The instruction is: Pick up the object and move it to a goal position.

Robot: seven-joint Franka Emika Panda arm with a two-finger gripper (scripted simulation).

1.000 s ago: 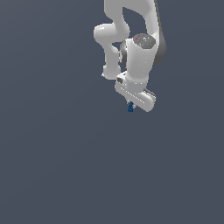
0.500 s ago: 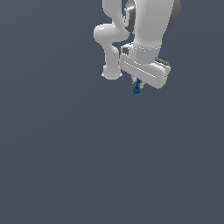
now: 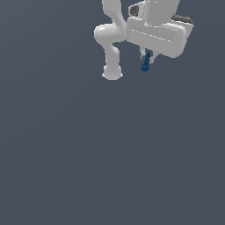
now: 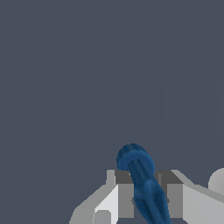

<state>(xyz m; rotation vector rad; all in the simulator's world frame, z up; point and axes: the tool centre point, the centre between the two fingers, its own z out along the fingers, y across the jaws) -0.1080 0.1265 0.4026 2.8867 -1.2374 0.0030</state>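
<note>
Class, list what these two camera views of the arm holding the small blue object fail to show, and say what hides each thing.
1. Blue object: wrist view, its near end cut off by the picture's edge.
2. Blue object's shape: exterior view, too small.
3. Goal position: no marker in either view.

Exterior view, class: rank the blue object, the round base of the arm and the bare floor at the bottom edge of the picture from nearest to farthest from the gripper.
1. The blue object: held in the gripper, hanging just beneath it.
2. The round base of the arm: toward the exterior view's left of the gripper.
3. The bare floor at the bottom edge: farthest, well below everything else.
</note>
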